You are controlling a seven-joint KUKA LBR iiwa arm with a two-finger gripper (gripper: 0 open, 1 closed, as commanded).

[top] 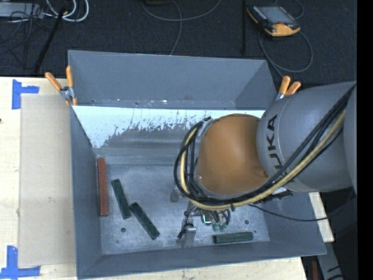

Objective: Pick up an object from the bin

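1. Against the left wall of the bin [81, 156] you see a reddish-brown bar [102, 186], lying along that wall on the bin floor.
2. A little further from that wall lie two dark bars, nearly end to end. The upper green bar [120, 198] and the lower green bar [144, 220] both slant down toward the bin's front wall.
3. Near the middle of the bin floor you find a small grey piece [175, 196], right at the edge of the arm's cables [185, 156].
4. The end effector [187, 232] sits low near the bin's front wall, below the orange cover [230, 156]. You cannot tell whether it is open or closed.
5. Toward the bin's right wall, the flat green bar [233, 237] lies parallel to the front wall. It is just beside the end effector and is the thing nearest to it.
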